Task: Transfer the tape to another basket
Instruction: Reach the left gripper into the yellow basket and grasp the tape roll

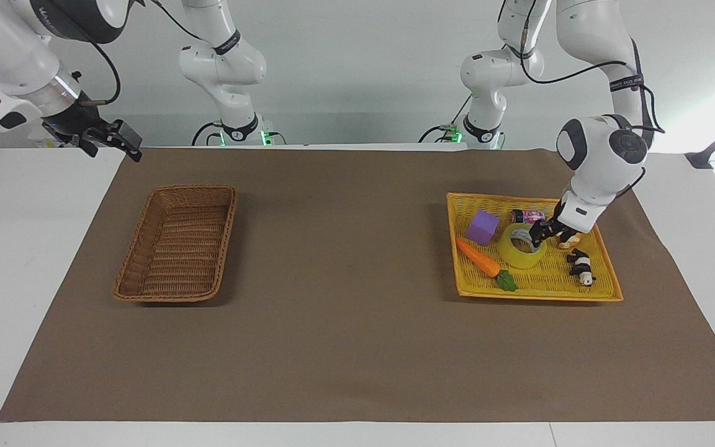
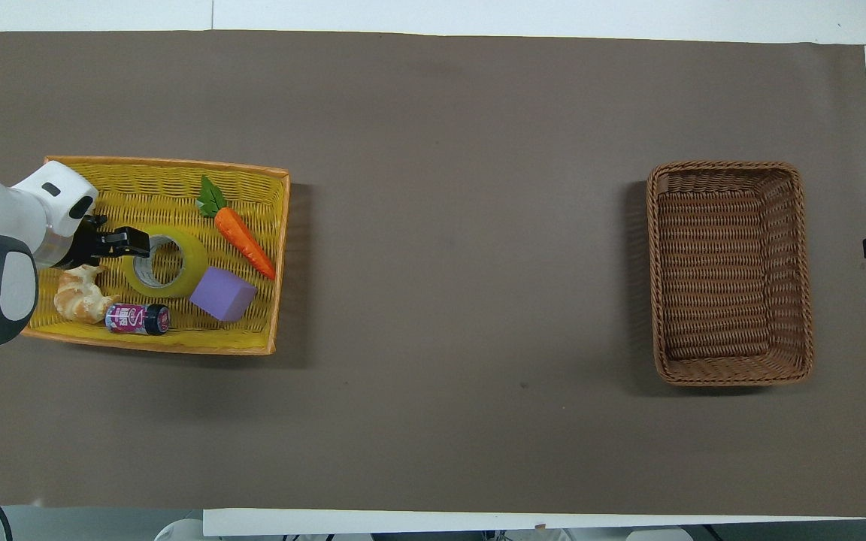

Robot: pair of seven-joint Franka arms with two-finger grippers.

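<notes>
I see the worktop (image 1: 345,347) under matte brown sheet; left pincer (image 1: 536,236) at glossy tape (image 1: 519,253) mid-right, grip unclear; woven basket (image 1: 177,245) mid-left.
</notes>
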